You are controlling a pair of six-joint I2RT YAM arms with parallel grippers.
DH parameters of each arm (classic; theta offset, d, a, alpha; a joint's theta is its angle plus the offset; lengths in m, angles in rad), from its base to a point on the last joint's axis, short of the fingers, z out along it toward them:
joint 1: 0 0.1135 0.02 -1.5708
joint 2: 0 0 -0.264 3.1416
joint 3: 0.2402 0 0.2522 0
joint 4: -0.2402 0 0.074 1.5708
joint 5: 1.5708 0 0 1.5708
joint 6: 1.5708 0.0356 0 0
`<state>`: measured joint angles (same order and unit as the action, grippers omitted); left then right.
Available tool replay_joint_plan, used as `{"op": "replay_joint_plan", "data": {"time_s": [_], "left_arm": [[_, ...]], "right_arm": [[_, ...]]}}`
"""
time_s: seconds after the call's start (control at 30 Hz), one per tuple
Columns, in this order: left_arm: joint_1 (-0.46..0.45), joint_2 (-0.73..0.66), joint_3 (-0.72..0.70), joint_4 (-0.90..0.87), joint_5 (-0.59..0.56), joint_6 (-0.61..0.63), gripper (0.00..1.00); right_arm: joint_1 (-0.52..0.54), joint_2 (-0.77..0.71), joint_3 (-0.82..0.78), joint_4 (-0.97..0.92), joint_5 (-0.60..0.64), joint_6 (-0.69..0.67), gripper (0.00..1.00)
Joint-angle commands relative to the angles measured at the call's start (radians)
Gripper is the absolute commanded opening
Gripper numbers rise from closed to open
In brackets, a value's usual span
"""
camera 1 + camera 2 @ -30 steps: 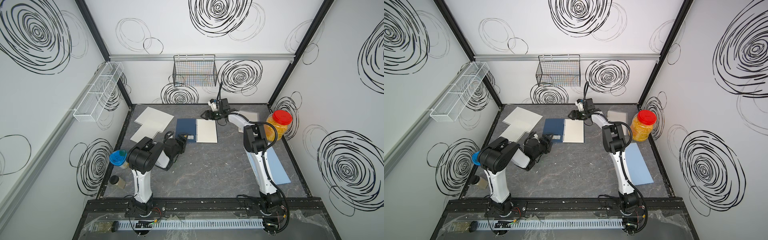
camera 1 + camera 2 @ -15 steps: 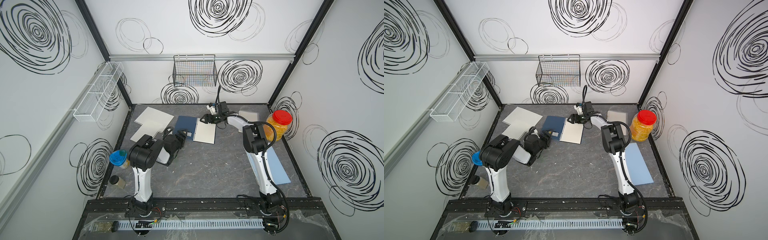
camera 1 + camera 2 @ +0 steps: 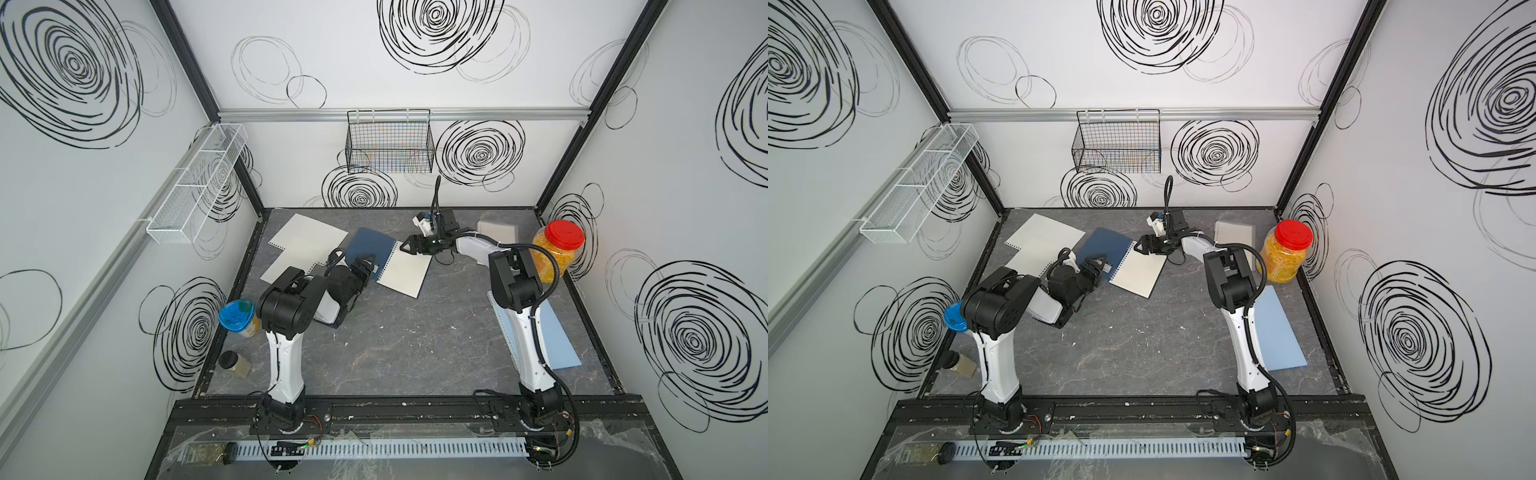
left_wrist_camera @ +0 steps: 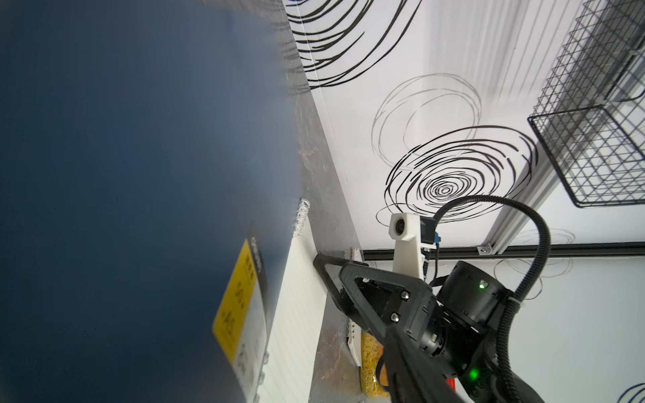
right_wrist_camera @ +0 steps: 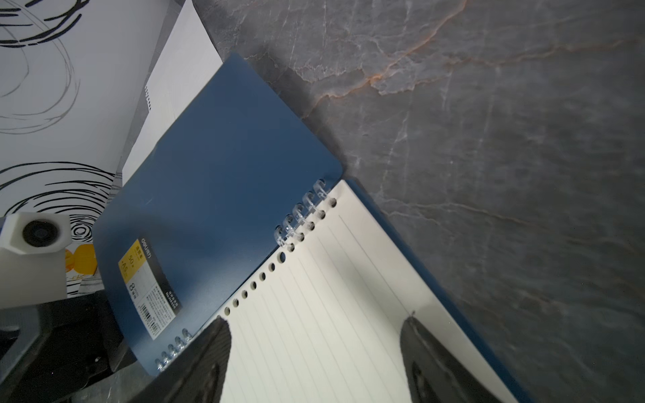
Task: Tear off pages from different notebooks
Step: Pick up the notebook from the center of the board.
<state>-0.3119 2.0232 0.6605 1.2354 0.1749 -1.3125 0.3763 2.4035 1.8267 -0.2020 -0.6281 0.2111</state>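
Swung askew since before, the navy notebook [image 3: 368, 248] is lying open on the tabletop [image 3: 415, 353], right hand [image 3: 406, 248] straddling its page [image 3: 405, 274], released; left hand [image 3: 366, 266], grip unclear. Two loose pages [image 3: 305, 235] are lying beside; this tear is pending.

The yellow sticker [image 5: 139, 265] on the dark blue notebook [image 5: 216, 167] reads "50" and "A5"; its white part shows "8".

Bright even light, soft shadows; navy notebook [image 4: 132, 157] blurred near lens.
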Motion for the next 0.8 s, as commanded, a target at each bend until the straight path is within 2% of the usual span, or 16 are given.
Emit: {"op": "replay_joint_plan", "data": {"time_s": [0.0,0.13,0.23,0.4,0.6,0.77], "left_arm": [[0.005,-0.07,0.017,-0.026,0.003,0.088,0.59],[0.005,-0.116,0.022,-0.099,-0.007,0.143,0.5],[0.004,-0.138,0.034,-0.154,-0.012,0.173,0.37],[0.002,-0.142,0.072,-0.214,-0.002,0.198,0.18],[-0.007,-0.144,0.127,-0.31,0.005,0.245,0.02],[-0.016,-0.172,0.158,-0.378,-0.016,0.253,0.0]], "right_arm": [[0.006,-0.04,-0.022,-0.049,0.002,-0.01,0.79],[0.002,-0.065,-0.027,-0.053,0.003,-0.008,0.79],[-0.007,-0.101,-0.055,-0.031,-0.002,0.014,0.79],[-0.025,-0.192,-0.173,0.073,-0.034,0.08,0.79],[-0.031,-0.306,-0.315,0.141,-0.029,0.123,0.79],[-0.047,-0.401,-0.475,0.221,-0.028,0.229,0.79]]}}
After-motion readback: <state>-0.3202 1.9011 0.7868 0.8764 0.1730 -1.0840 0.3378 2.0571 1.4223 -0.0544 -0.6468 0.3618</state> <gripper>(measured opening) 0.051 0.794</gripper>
